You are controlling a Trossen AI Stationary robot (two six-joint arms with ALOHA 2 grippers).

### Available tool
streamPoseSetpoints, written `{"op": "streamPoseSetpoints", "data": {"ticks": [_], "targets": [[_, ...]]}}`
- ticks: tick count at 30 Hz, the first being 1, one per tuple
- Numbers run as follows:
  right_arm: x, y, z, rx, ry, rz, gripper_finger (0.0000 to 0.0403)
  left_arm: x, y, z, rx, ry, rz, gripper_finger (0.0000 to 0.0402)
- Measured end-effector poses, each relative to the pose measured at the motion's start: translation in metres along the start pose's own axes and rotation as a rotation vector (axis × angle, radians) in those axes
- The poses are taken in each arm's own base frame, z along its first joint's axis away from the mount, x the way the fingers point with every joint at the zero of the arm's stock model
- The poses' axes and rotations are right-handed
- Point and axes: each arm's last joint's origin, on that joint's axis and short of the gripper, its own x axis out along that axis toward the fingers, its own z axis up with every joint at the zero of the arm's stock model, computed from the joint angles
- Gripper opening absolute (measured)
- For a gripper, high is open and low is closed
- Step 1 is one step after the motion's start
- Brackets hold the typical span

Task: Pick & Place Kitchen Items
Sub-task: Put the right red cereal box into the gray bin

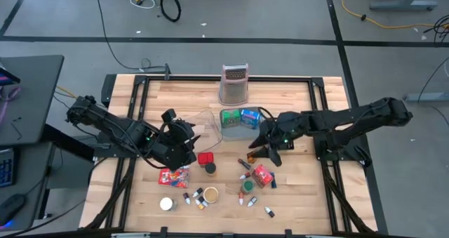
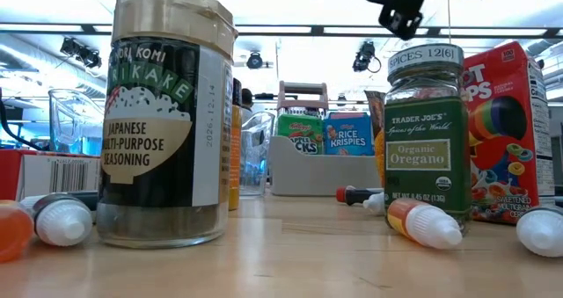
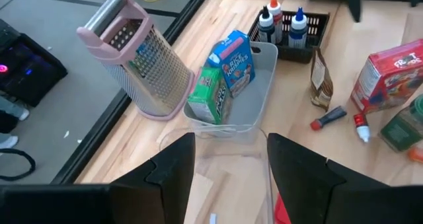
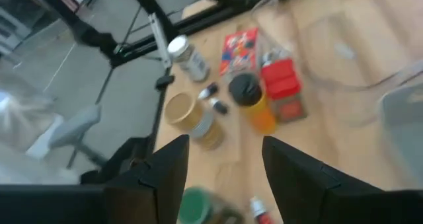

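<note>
Both arms are over the middle of the table [image 1: 295, 196] and both are empty-handed. The left gripper [image 3: 228, 178] hangs with its fingers parted to a middling gap, nothing between them — straight ahead of it sits a clear tray [image 3: 225, 148], and just beyond that a grey tray [image 3: 261, 95] holding a green cereal box [image 3: 208, 95] and a blue Rice Krispies box [image 3: 232, 60]. Off to one side of those stands the metal grater [image 3: 142, 59], upright with its pink handle. The right gripper [image 4: 221, 178] is spread about the same, gripping nothing, hovering above the scattered kitchen items: a red packet [image 4: 281, 78], an orange bottle with a dark cap [image 4: 251, 105] touching it, a tan-lidded jar [image 4: 185, 112], a white-capped jar [image 4: 188, 55] farther out. From table level the furikake seasoning jar [image 2: 167, 113] looms in front, with the oregano jar [image 2: 427, 135] and a red Froot Loops box [image 2: 519, 131] side by side, and small white-tipped capsules [image 2: 427, 223] lying flat near them. From above, the two grippers sit well apart — the left near the red packet, the right beside the grey tray.
</note>
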Motion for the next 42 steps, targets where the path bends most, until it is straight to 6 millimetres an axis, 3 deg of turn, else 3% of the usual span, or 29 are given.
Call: {"op": "streamPoseSetpoints", "data": {"ticks": [6, 9, 16, 24, 42], "targets": [[0.003, 0.015, -0.01, -0.017, 0.047, 0.03, 0.0204, 0.0, -0.002, 0.003, -0.035, -0.027, -0.017, 0.0198], [0.003, 0.019, -0.023, 0.02, 0.166, 0.042, 0.0204, 0.0, -0.002, 0.003, -0.036, -0.027, -0.018, 0.0198], [-0.002, 0.023, -0.055, 0.04, 0.351, -0.189, 0.0204, 0.023, -0.021, -0.017, -0.001, -0.051, -0.046, 0.0198], [0.0, 0.031, -0.059, 0.144, 0.308, -0.248, 0.0204, 0.044, -0.033, -0.038, -0.032, -0.077, -0.05, 0.0198], [0.038, 0.021, -0.077, 0.22, 0.389, -0.387, 0.0204, 0.043, -0.034, -0.034, -0.043, -0.12, -0.03, 0.0198]]}}
